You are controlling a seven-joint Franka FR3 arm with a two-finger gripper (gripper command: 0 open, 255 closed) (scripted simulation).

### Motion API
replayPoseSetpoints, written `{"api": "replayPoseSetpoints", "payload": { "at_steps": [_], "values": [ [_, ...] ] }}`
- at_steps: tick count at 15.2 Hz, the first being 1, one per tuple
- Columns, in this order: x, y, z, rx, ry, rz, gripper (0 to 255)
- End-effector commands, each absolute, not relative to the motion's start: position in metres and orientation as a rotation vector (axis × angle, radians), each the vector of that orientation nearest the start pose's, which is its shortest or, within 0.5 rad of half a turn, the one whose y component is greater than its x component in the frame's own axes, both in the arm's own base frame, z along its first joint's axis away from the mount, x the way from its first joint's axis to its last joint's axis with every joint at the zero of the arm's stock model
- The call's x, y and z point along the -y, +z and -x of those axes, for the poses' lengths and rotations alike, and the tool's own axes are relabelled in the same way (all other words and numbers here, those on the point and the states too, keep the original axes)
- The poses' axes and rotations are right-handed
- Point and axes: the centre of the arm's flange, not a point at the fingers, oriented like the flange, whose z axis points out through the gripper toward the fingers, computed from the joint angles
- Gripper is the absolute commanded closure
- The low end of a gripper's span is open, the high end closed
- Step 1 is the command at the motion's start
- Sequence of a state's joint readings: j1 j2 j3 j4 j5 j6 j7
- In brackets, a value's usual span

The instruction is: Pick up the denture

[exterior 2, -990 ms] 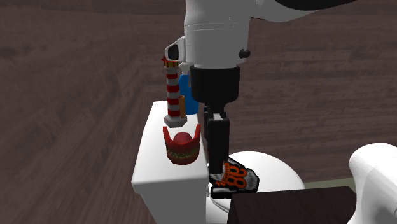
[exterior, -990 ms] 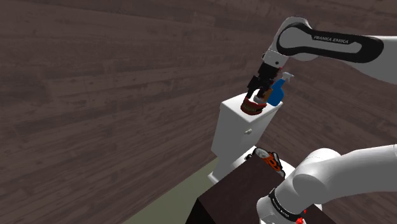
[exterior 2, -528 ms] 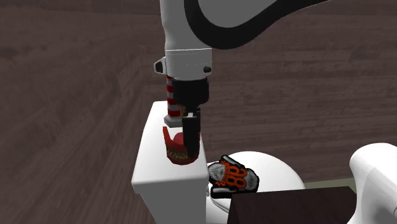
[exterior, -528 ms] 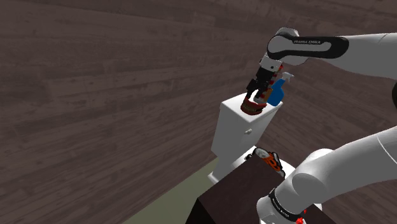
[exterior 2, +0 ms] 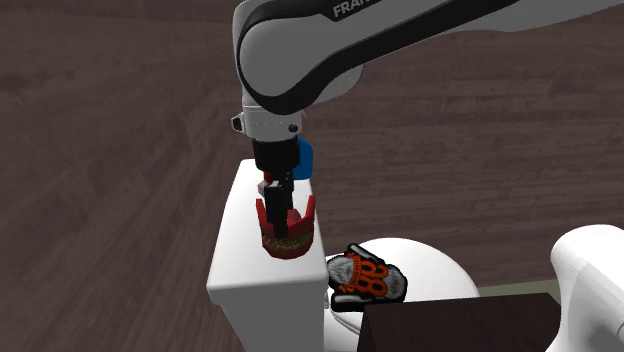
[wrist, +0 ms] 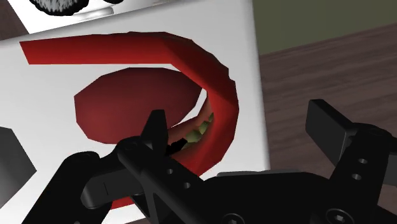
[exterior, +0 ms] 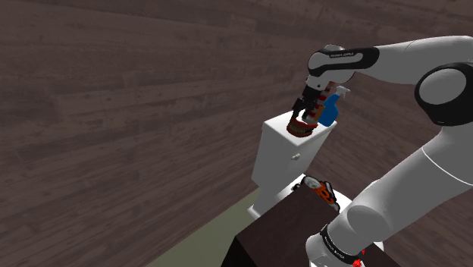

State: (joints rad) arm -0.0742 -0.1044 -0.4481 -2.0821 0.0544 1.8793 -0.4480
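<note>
**Arm.** One white arm (exterior: 394, 57) reaches over the work area.

**Toilet tank.** One white toilet tank (exterior 2: 235, 250) lies directly under the gripper. Its lid carries the task object.

**Spray bottle.** One blue spray bottle (exterior: 330, 114) stands just behind the gripper on the same lid.

**Orange-and-black item.** One orange-and-black item (exterior 2: 365, 278) lies below the gripper and to one side of it, off the tank and well apart.

**Denture.** One red denture (wrist: 210, 70), a horseshoe arch, sits immediately beneath the gripper. The curved end of the arch runs crosswise between the fingers.

**Gripper.** One gripper (wrist: 242, 127), released, with its jaws spread wide.
- One finger (wrist: 156, 127) sits inside the hollow of the arch.
- The other finger (wrist: 331, 124) sits outside the red wall, past the lid's edge, with a clear gap to the wall.

Judgement: closing the jaws should clamp that wall.
</note>
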Motion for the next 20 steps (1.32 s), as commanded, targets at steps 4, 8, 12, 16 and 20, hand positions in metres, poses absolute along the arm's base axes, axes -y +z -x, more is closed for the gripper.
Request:
{"api": "replayPoseSetpoints", "payload": {
  "at_steps": [4, 8, 12, 16, 20],
  "values": [
    [0.259, 0.435, -0.445, -0.133, 0.078, 3.002, 0],
    [0.259, 0.426, -0.445, -0.133, 0.078, 3.002, 255],
    [0.259, 0.426, -0.445, -0.133, 0.078, 3.002, 255],
    [0.259, 0.426, -0.445, -0.133, 0.078, 3.002, 255],
    [0.259, 0.442, -0.445, -0.133, 0.078, 3.002, 255]
  ]
}}
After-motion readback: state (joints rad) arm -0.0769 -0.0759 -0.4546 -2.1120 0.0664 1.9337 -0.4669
